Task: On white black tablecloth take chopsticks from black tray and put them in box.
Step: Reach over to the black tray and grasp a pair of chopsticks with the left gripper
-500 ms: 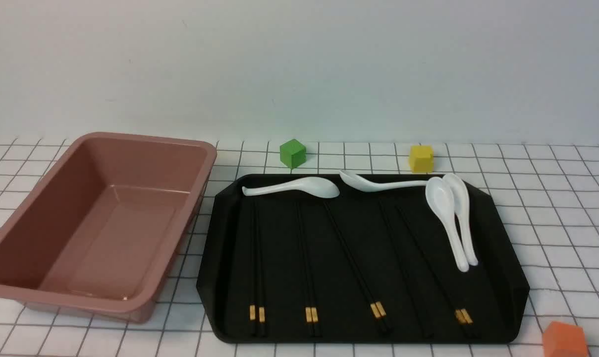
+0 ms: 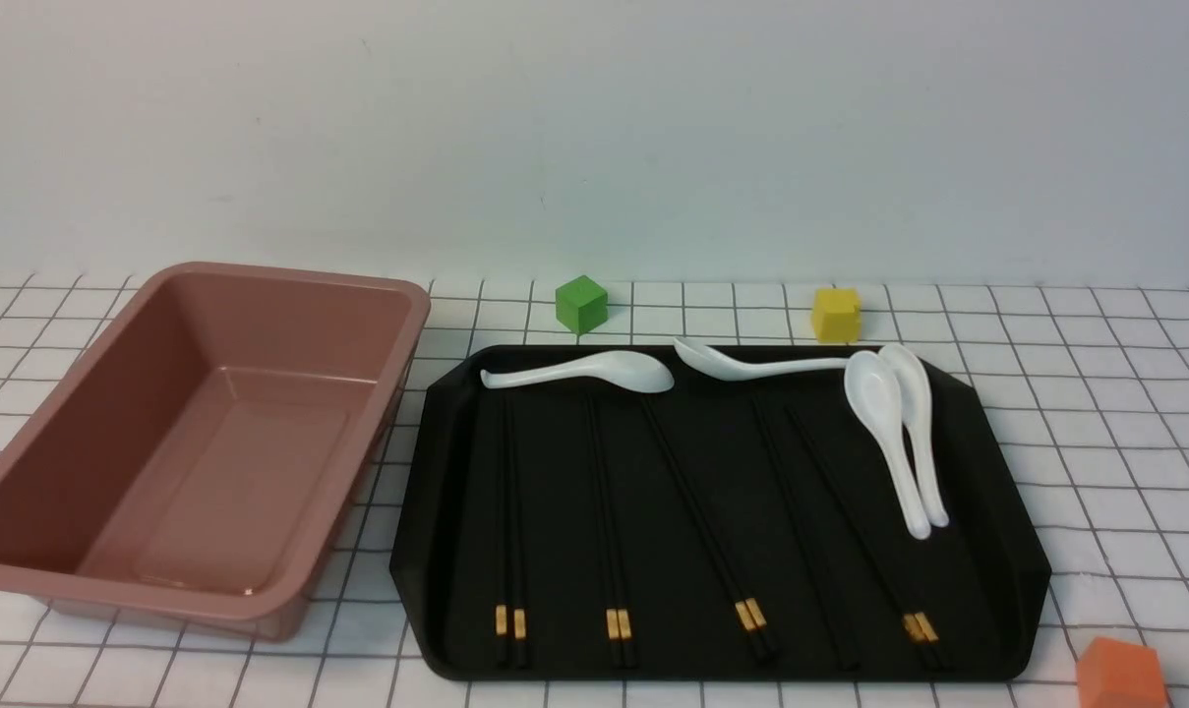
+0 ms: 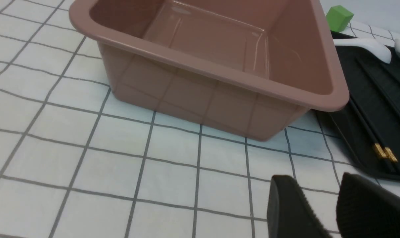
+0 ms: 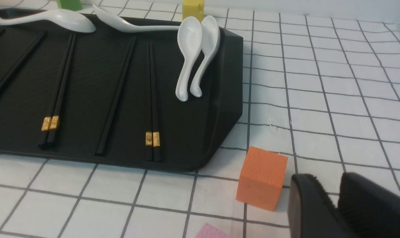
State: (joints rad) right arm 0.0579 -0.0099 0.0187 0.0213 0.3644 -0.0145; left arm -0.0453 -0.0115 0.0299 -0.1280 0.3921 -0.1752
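Note:
Several pairs of black chopsticks [image 2: 510,531] with gold bands lie lengthwise in the black tray [image 2: 555,511] on the gridded tablecloth [image 2: 1096,393]. The pink box [image 2: 112,393] stands empty to the tray's left. Neither gripper shows in the front view. My left gripper [image 3: 315,185] hovers open and empty over the cloth, in front of the box [image 3: 219,99] and near the tray's [image 3: 355,132] near left corner. My right gripper [image 4: 325,180] hangs over the cloth beside the tray's [image 4: 219,125] near right corner, fingers partly open and empty, with the nearest chopsticks [image 4: 152,99] off to its side.
Several white spoons [image 2: 594,372] lie along the tray's far edge and right side [image 2: 889,423]. A green cube [image 2: 581,303] and a yellow cube [image 2: 836,313] sit behind the tray. An orange cube [image 4: 262,178] sits close by the right gripper, a pink scrap [image 4: 209,233] nearer still.

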